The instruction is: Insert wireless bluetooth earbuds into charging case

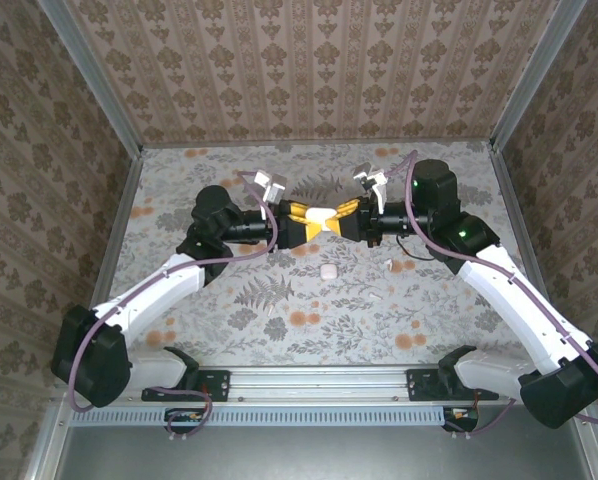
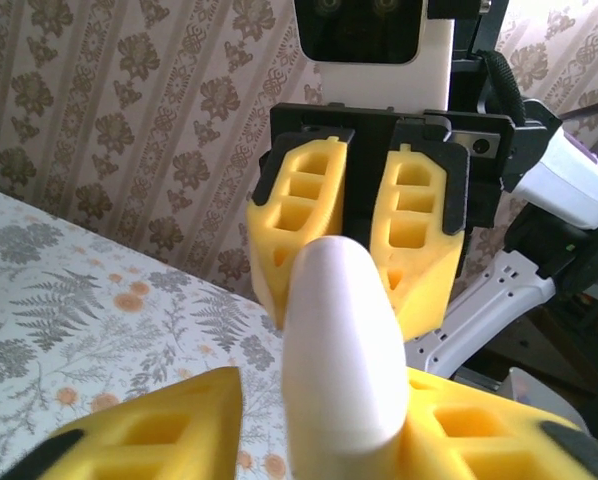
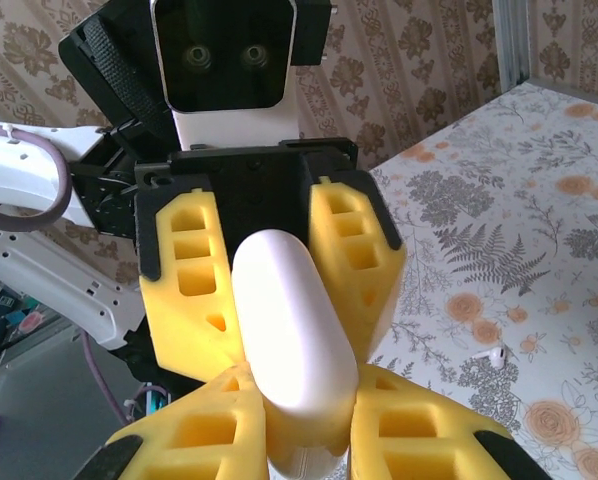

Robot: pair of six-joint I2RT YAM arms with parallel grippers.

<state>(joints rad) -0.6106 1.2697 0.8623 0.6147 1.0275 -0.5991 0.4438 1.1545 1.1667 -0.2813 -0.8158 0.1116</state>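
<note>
Two claws meet: right claw (image 1: 339, 213) clamps one white charging case (image 1: 324, 217) while left claw closes around it. An earbud (image 3: 491, 354) lies on the bench (image 1: 229, 180) below the right claw.

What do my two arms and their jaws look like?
The left arm and right arm have white link covers, black joints and purplish cables. The jaws are yellow wedges with square pockets on black mounts. Green lights glow on the right arm.

We note: white rounded plastic case (image 3: 289, 330), smooth with a soft sheen; yellow foam-like fingers (image 3: 184, 290), matt; small white plastic earbud (image 3: 494, 355), smooth; floral-printed tabletop (image 1: 449, 330), matt; silver metal rail (image 1: 319, 378) along its near edge, faintly shiny.
</note>
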